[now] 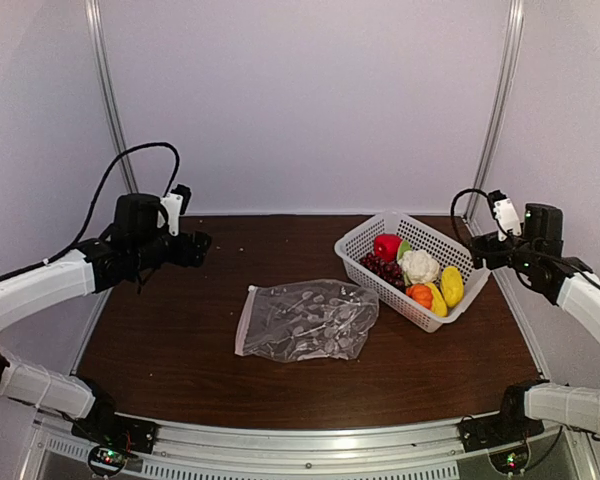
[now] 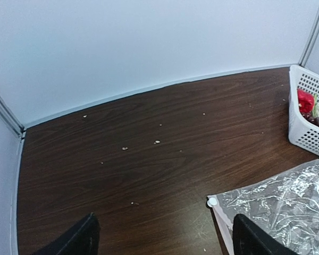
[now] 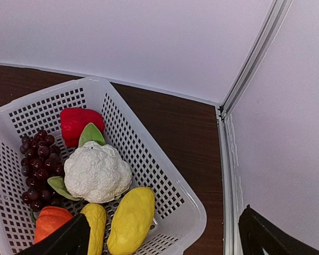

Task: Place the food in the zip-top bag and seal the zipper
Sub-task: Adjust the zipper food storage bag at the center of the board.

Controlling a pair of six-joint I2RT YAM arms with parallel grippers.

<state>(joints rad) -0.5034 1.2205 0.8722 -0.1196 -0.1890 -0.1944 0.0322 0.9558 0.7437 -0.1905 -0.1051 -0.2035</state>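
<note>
Both aloft: left hand (image 1: 201, 246), right hand (image 1: 478, 254)

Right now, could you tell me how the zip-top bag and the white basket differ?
The zip-top bag is clear, crinkly plastic lying flat; the basket is white mesh with upright walls. The bag looks empty; the basket holds the food. Both sit on the brown table.

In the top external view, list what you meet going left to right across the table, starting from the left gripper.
left gripper → zip-top bag → red pepper → cauliflower → yellow piece at the right end of the basket. The grapes and the orange piece overlap others, so they are left out.
</note>
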